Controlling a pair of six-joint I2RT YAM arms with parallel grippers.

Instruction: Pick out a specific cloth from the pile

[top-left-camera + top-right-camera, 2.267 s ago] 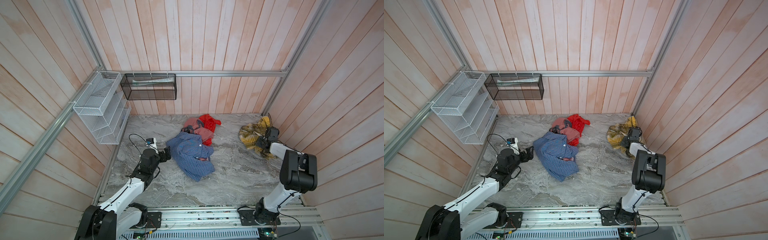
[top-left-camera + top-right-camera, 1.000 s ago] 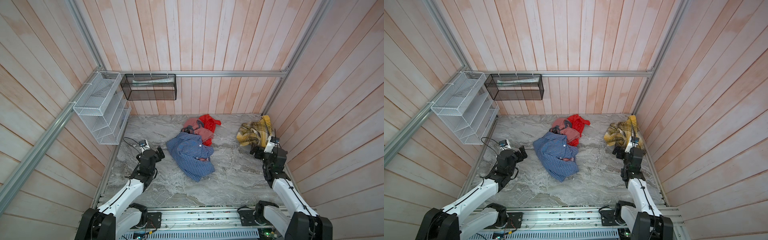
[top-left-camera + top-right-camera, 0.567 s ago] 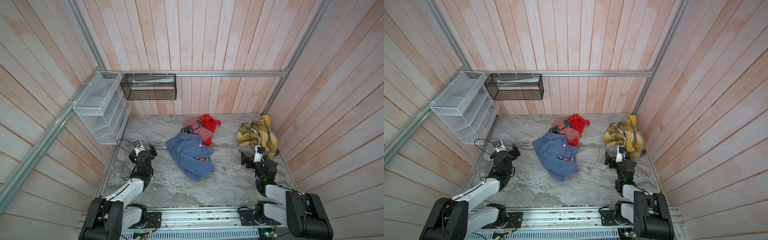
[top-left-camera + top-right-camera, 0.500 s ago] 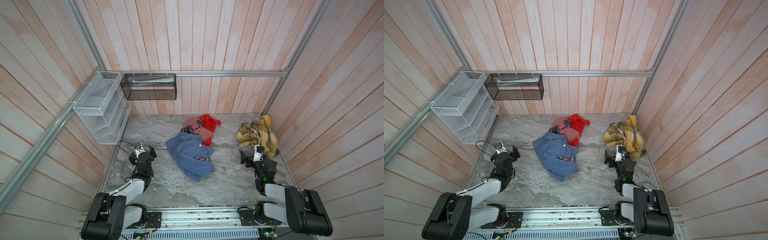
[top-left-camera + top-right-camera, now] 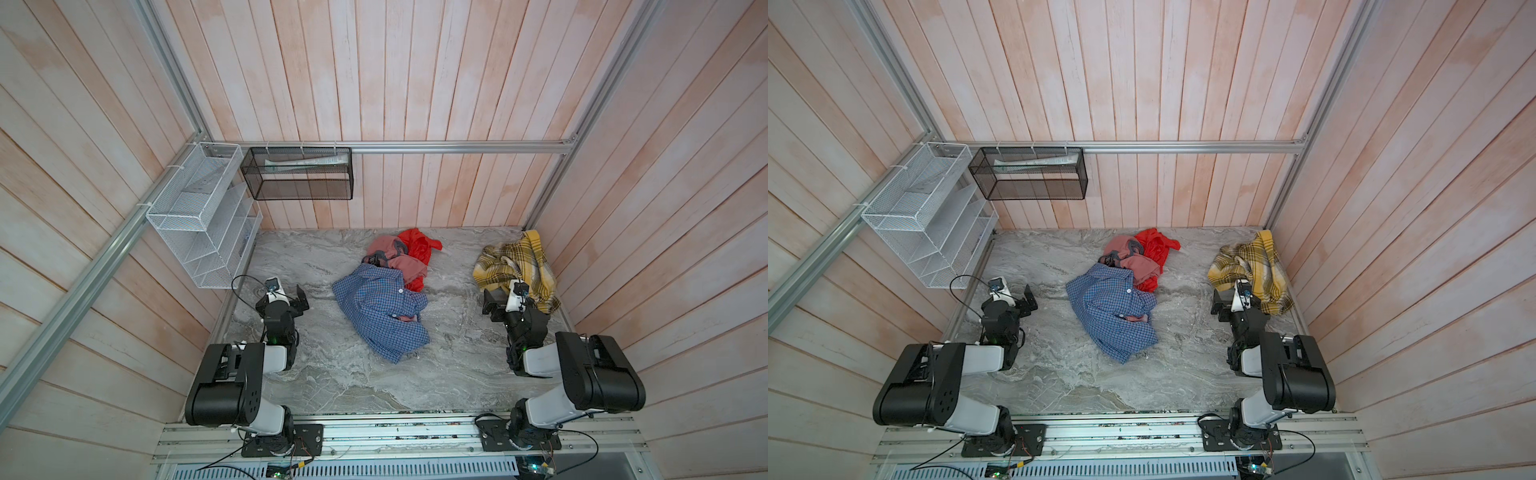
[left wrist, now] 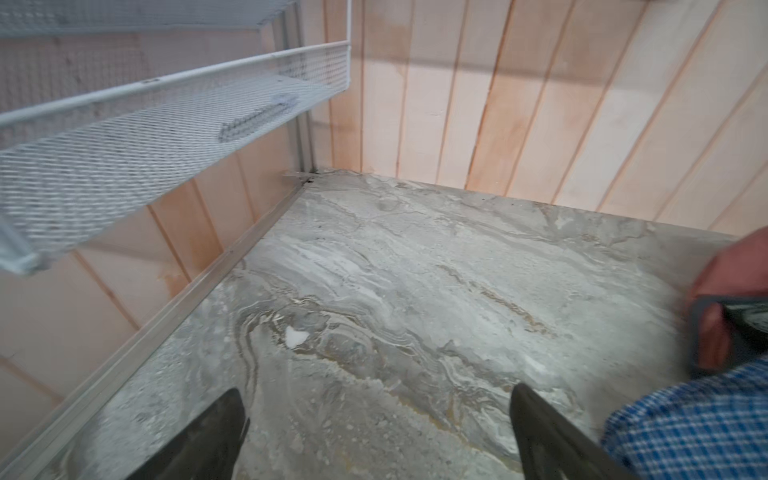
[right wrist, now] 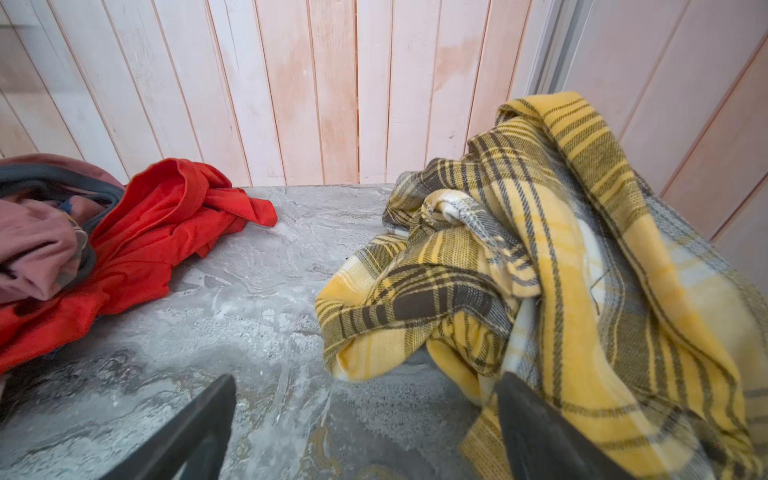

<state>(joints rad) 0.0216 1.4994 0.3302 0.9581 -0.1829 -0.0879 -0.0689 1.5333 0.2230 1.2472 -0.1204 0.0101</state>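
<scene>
- My right arm is folded low, elbow close to its base, wrist pointed at the back wall.
- My right gripper (image 7: 365,432) is spread wide, with only bare table (image 7: 249,332) between its fingers.
- The yellow plaid cloth (image 7: 540,270) lies heaped just ahead of this gripper, toward its outer finger (image 7: 540,436). Its hem overlaps that finger, but I cannot tell if they touch.
- The pile (image 5: 390,291) sits well apart, off my right gripper's inner side, with the red garment (image 7: 158,232) nearest it.
- My left arm is folded alike. My left gripper (image 6: 374,432) is spread and empty, with the blue shirt (image 6: 685,424) just beside its inner finger.
</scene>
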